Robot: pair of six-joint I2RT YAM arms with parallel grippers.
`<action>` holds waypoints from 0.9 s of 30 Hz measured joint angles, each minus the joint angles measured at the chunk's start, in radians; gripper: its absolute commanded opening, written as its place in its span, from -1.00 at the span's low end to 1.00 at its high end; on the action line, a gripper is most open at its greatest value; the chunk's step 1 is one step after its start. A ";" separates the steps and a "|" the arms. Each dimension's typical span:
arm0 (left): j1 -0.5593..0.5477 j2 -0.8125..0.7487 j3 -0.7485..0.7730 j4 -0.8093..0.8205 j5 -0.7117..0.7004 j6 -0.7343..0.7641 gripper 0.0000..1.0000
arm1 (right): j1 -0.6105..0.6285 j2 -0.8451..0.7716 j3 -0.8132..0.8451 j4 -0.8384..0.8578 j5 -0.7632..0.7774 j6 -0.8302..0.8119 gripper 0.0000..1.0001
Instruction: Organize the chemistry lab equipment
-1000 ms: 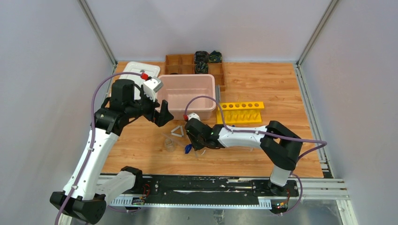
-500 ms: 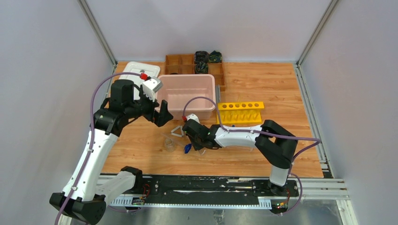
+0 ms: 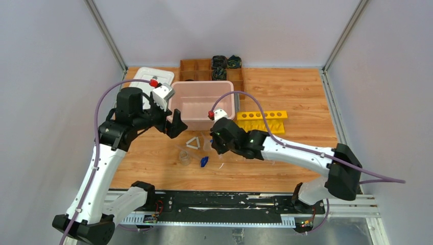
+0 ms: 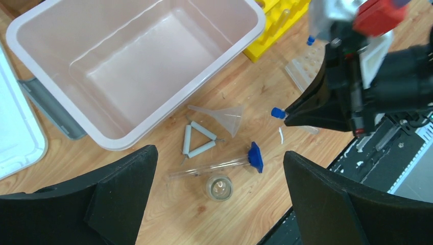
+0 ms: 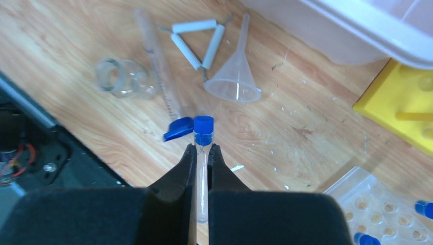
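We're over the wooden counter (image 3: 296,92): the right gripper (image 5: 202,149) pinches a blue-capped tube (image 5: 203,133), and the left gripper (image 4: 219,158) hangs spread wide.
Toward the near edge lie the white triangle (image 4: 199,142), funnel (image 4: 224,116), beaker (image 4: 219,187) and long tube (image 4: 209,167). The pink tub (image 3: 201,102) and yellow rack (image 3: 260,122) sit mid-counter, with grey walls (image 3: 230,25) around us.

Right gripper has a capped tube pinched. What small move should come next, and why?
Probably carry it toward the clear well tray at the lower right of the wrist view. The right gripper is shut on a blue-capped tube, and other blue caps show at that tray, so it looks like the tube's place. The yellow rack is the other candidate.
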 measured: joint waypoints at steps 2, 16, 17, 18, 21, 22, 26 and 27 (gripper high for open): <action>0.000 -0.006 0.000 0.000 0.014 0.000 1.00 | 0.000 -0.056 0.000 0.008 -0.010 -0.010 -1.00; 0.000 -0.012 -0.021 0.026 0.220 -0.052 0.60 | 0.001 -0.164 0.007 0.332 0.019 0.068 -1.00; 0.000 -0.011 -0.026 0.030 0.234 -0.062 0.55 | 0.002 -0.162 0.012 0.364 0.023 0.080 -1.00; 0.000 -0.009 -0.032 0.039 0.253 -0.071 0.51 | 0.003 -0.156 0.021 0.386 0.029 0.089 -1.00; 0.000 0.002 -0.050 0.065 0.307 -0.107 0.46 | 0.013 -0.131 0.053 0.452 0.043 0.112 -1.00; 0.000 0.007 -0.057 0.072 0.321 -0.118 0.44 | 0.019 -0.124 0.060 0.477 0.046 0.118 -1.00; 0.000 0.026 -0.076 0.090 0.350 -0.145 0.35 | 0.039 -0.114 0.067 0.529 0.049 0.136 -1.00; 0.000 0.028 -0.081 0.096 0.353 -0.151 0.26 | 0.043 -0.113 0.067 0.537 0.049 0.138 -1.00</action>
